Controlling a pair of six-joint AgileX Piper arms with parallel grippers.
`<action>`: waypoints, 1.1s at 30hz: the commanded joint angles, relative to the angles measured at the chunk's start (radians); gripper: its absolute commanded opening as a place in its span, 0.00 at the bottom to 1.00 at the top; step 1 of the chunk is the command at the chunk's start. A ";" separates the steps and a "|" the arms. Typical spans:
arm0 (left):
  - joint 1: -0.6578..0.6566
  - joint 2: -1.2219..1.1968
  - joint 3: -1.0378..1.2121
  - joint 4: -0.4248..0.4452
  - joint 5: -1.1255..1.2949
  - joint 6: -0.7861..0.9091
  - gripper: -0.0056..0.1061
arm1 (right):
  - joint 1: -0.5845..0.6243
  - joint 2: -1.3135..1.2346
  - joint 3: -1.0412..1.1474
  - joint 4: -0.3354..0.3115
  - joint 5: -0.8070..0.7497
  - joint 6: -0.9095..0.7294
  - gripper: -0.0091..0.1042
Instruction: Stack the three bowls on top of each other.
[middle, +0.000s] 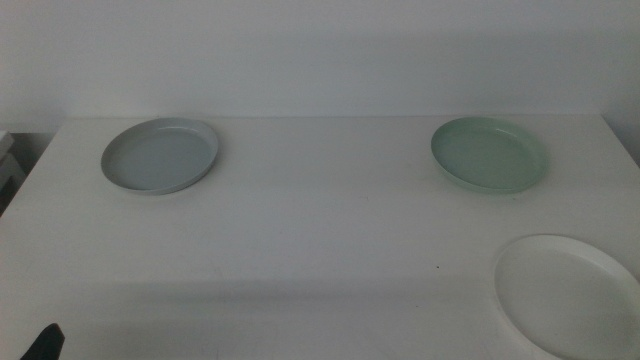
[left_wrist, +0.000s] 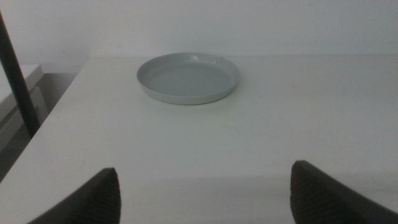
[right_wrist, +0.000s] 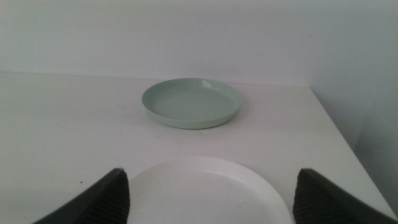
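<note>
- Evidently no stacking had begun: the grey-blue bowl (middle: 160, 156) sat far left on the table (middle: 320, 230), the mint green bowl (middle: 489, 154) far right, and the white bowl (middle: 570, 296) near right, all well apart.
- The left gripper (left_wrist: 205, 193) waited near the table's front left edge, jaws spread wide and empty, facing the grey-blue bowl.
- The right gripper (right_wrist: 211, 196) hung just over the white bowl's near rim, jaws wide apart, holding nothing.
- Judgement: the bowls looked stiff, light and matte; a pinch across the low rim wall seemed the only hold, and a shallow bite risked tilting or slipping.
</note>
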 joint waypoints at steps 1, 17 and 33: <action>-0.002 -0.014 0.006 0.000 -0.078 -0.010 0.86 | 0.000 -0.027 -0.008 0.003 -0.078 -0.004 0.92; -0.002 -0.014 0.006 0.000 -0.078 -0.009 0.86 | 0.000 0.064 -0.263 0.039 0.119 0.220 0.92; -0.002 -0.014 0.006 0.000 -0.078 -0.009 0.86 | 0.000 0.674 -0.932 0.009 0.829 0.286 0.92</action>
